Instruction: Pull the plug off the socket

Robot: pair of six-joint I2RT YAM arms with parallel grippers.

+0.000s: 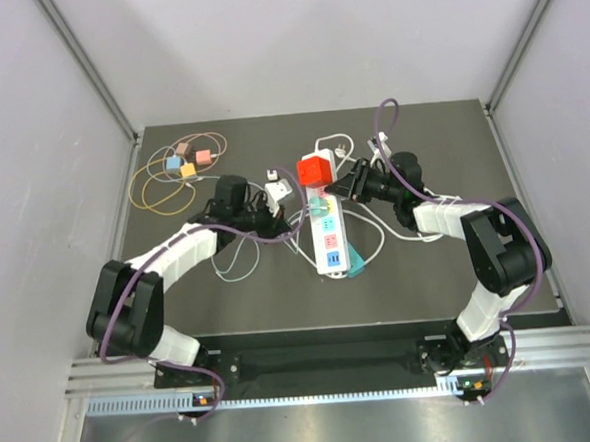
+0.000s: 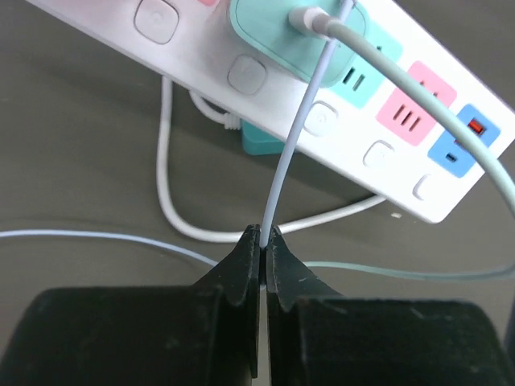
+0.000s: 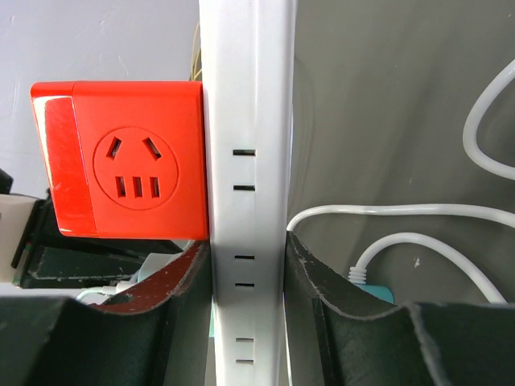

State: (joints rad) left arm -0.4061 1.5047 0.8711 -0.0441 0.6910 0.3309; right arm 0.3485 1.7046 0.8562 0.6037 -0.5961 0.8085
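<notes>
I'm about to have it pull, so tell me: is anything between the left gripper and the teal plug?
Nothing solid shows. The left gripper is shut on a thin cable that runs up across the face of the teal plug on the power strip. A thicker cable leaves that face sideways.

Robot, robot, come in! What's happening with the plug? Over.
Left tool shut on thin cable running to teal plug. Right tool clamps power strip by its top and bottom faces. Plug seated, not yet out. Red adapter on strip, next to right tool.
</notes>
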